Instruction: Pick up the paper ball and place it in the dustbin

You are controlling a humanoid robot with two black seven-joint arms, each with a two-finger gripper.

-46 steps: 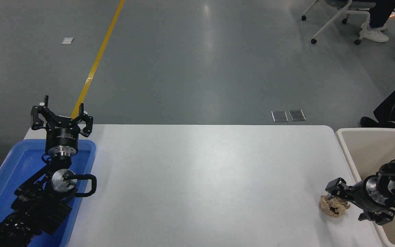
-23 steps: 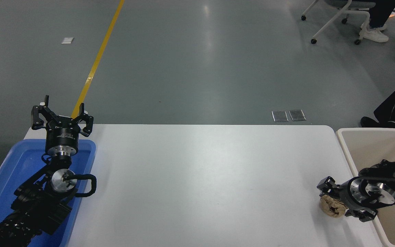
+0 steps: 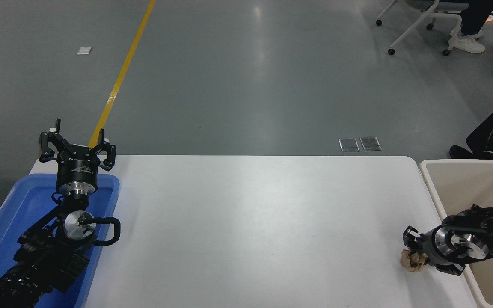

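At the near right of the white surface (image 3: 246, 222), the right gripper (image 3: 415, 254) had closed in on the paper ball (image 3: 413, 261), which looked smaller and more squeezed than half a second before; a second earlier the fingers stood wider around the wad. The gripper now appeared clenched on the ball, which was seemingly not yet lifted off the surface, close to its right edge. That suggested the grasp was about made, with lifting and carrying over the rim next. Just beside it to the right stood the cream dustbin (image 3: 432, 188) (its visible inside bare), a short move away. Farther left, the left gripper (image 3: 77, 147) hung unchanged above the blue tray (image 3: 11, 201), fingers spread and holding nothing.
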